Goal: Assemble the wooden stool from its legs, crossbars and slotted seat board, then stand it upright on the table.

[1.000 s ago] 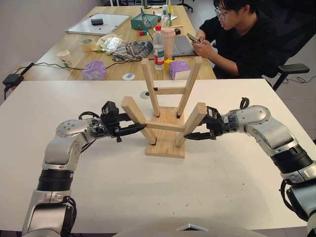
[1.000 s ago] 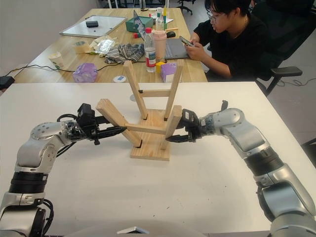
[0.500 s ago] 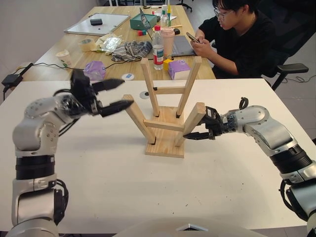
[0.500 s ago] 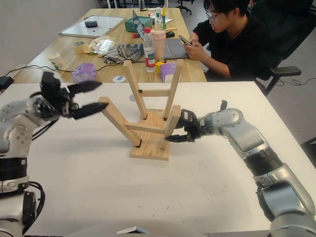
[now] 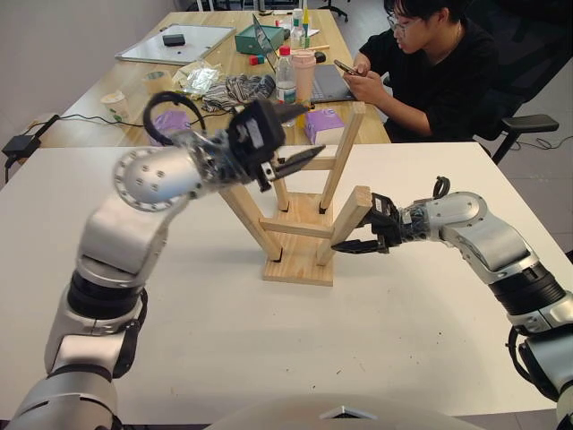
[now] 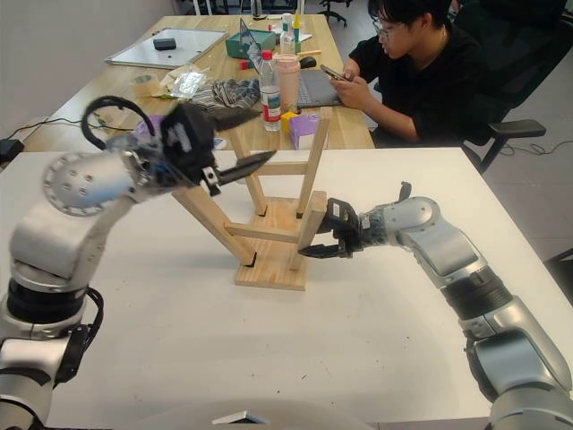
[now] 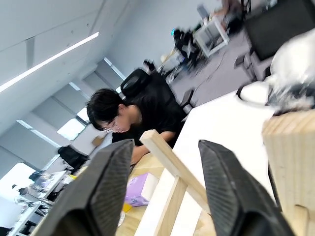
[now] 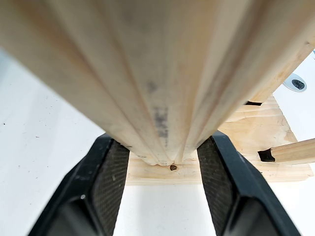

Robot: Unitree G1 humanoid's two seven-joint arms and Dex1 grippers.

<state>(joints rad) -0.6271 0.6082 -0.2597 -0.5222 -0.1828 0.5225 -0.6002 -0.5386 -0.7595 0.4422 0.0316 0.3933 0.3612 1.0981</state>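
1. Your left gripper [image 5: 303, 133] hangs raised over the left side of the stool [image 5: 304, 210]. Its fingers are apart and hold nothing, and their tips are close to the far crossbar [image 5: 324, 164]. If it comes down carelessly, a finger could knock that crossbar or a far leg out of its joint.
2. The near left leg [image 5: 243, 213] leans well outward from the seat board [image 5: 300, 269]. I judge this the weakest joint. A sideways push there could lever the leg out of its slot and drag the near crossbar [image 5: 295, 229] with it.
3. Your right gripper [image 5: 354, 235] is clamped on the near right leg [image 5: 355, 204], with one finger on either side about midway up. If you lift or turn the stool by that single leg, the leg may pull free instead of carrying the whole piece.
4. The stool sits upside down near the middle of the white tabletop [image 5: 403, 340], with the seat board flat on the surface. All four legs point up and splay outward, and one crossbar joins each pair.
5. It is pale, bare wood with square-cut parts. It looks assembled, but you have not yet stood it upright.
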